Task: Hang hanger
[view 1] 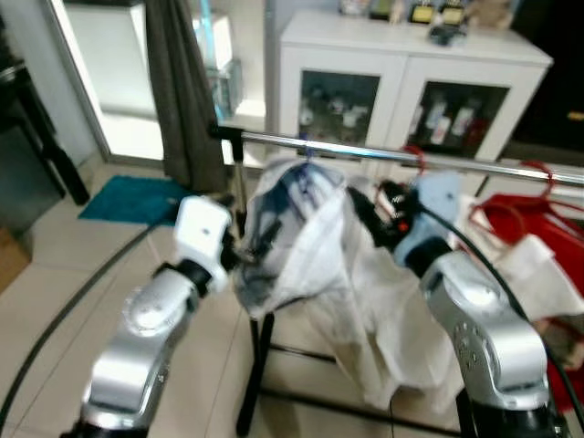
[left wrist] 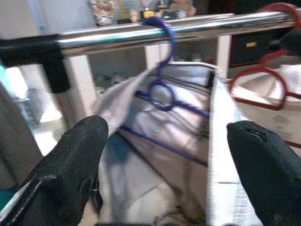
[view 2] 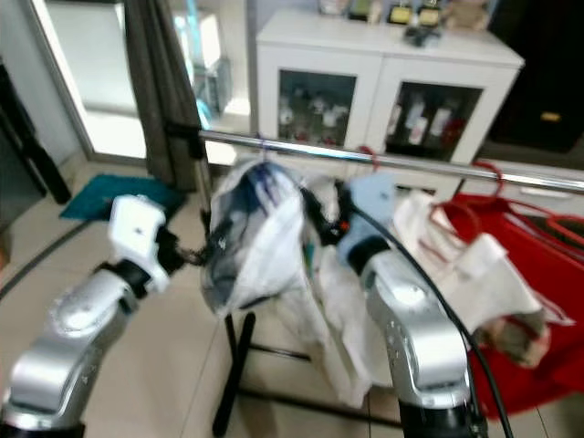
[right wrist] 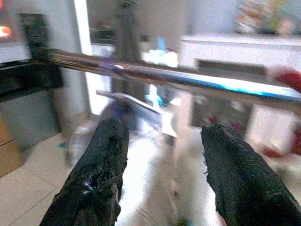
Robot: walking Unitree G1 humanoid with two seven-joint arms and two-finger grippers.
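A purple hanger [left wrist: 162,92] carries a white garment [view 1: 292,228], and its hook sits over the chrome rail [view 1: 383,153] of a clothes rack. My left gripper [view 1: 242,246] is at the garment's left side, open, its fingers [left wrist: 75,160] spread wide with the hanger beyond them. From the right, my right gripper [view 1: 365,205] reaches in behind the garment just below the rail. It is open too, with nothing between its fingers [right wrist: 99,174].
Red hangers [view 1: 538,173] with a white garment [view 1: 438,205] and a red cloth [view 1: 529,228] hang further right on the rail. A white cabinet [view 1: 401,73] stands behind. A dark curtain [view 1: 182,91] and a teal mat [view 1: 128,199] lie left. The rack's black post [view 1: 255,365] stands on the tiled floor.
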